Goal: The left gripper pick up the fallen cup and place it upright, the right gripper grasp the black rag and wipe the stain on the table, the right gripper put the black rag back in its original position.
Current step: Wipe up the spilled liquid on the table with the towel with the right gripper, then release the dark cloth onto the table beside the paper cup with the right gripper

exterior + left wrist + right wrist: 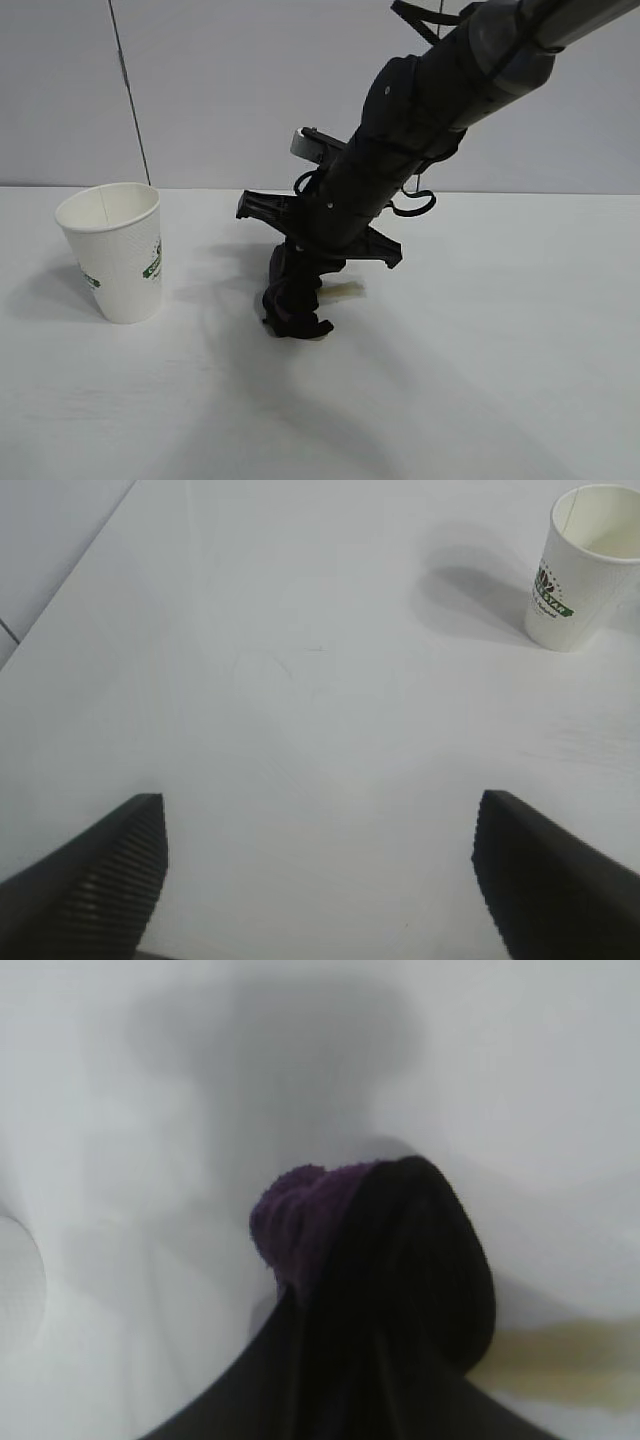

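Exterior: my right gripper (297, 312) points steeply down at mid-table (520, 380), clenched on the black rag (292, 318), which is pressed to the surface. A pale amber stain (345, 291) lies just beside the rag, on its right, so the next stroke should run rightward. The cup (115, 250) stands upright, well off to the left.

Left wrist: my left gripper (320, 880) hangs released over bare table; cup (580, 565) far off.

Right wrist: rag (330, 1250) bunched, purple showing; stain (570, 1360) streaks out alongside.

Thick black arm (420, 120) — looped cables, ribbed wedge fingers (100, 880).
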`<state>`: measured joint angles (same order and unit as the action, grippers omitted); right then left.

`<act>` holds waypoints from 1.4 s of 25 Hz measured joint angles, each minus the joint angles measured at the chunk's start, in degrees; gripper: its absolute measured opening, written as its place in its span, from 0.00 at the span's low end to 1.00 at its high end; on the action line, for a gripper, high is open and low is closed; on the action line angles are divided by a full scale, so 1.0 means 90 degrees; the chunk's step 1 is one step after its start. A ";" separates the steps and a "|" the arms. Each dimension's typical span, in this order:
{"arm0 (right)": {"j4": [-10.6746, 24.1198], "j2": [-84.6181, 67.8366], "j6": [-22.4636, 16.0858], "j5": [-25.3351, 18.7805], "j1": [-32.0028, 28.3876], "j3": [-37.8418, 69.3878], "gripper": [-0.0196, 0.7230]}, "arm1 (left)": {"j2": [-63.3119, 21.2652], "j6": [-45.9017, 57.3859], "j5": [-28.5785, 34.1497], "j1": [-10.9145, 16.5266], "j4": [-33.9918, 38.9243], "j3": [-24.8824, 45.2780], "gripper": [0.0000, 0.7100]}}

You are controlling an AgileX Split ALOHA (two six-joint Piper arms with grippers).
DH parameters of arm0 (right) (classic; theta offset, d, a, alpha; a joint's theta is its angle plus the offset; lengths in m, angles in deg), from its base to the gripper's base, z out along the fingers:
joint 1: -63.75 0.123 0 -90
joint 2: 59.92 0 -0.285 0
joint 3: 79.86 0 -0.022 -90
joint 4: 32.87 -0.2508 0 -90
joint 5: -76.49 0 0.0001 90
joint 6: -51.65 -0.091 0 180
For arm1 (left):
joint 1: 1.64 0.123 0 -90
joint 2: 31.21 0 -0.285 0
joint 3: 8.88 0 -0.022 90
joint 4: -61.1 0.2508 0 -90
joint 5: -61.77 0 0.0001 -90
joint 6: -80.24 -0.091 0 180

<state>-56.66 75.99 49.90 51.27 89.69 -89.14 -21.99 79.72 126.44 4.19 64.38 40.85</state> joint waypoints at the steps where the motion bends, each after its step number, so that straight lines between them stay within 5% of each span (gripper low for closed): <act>1: 0.0014 -0.0008 0.0000 -0.0065 -0.0056 0.0000 0.13 | 0.0000 0.0000 0.0000 0.0000 0.0000 0.0000 0.84; 21: 0.1212 -0.0158 -0.0012 -0.1350 -0.1047 -0.0079 0.13 | 0.0000 0.0000 0.0000 0.0000 0.0000 0.0000 0.84; 30: 0.1061 -0.0193 0.0364 -0.2804 -0.1135 -0.0127 0.13 | 0.0000 0.0000 0.0000 0.0000 0.0000 0.0000 0.84; 35: 0.0868 -0.0234 0.0385 -0.3011 -0.1135 -0.0099 0.13 | 0.0000 0.0000 0.0000 0.0000 0.0000 0.0000 0.84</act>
<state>-48.85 73.88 53.37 24.18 79.48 -90.03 -21.99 79.72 126.44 4.19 64.38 40.85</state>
